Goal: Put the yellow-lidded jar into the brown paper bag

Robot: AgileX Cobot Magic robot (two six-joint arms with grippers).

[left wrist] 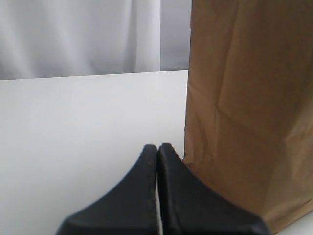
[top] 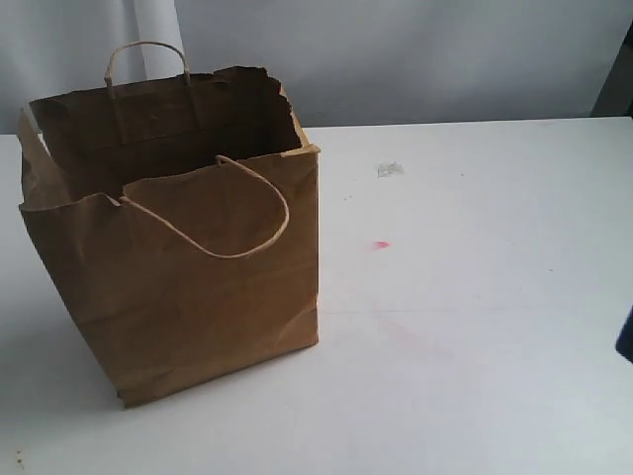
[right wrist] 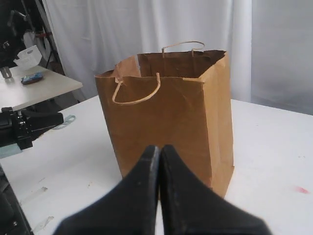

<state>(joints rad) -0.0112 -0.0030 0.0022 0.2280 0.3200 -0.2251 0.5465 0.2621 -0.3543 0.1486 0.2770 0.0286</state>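
Left claw [left wrist: 157,148]: clenched. My two black fingers are pressed flat together with nothing between them. It sits well above the white table [left wrist: 73,122], with the tips just beside a side edge of the bag [left wrist: 244,98]; I cannot tell whether they touch it.

Right claw [right wrist: 157,148]: also clenched on nothing, the fingers meeting along their length. It points at the bag from farther off, with bare tabletop between.

Bag: stands upright on the left part of the table in the exterior view, mouth open, top rim creased and torn. The near handle [top: 227,256] droops down the front face; the far handle [top: 146,44] stands up above the rim.

Jar: I cannot tell where it is — only the upper inside walls of the bag show.

Table: a small red mark [top: 381,244] lies to the right of the bag, apart from it.
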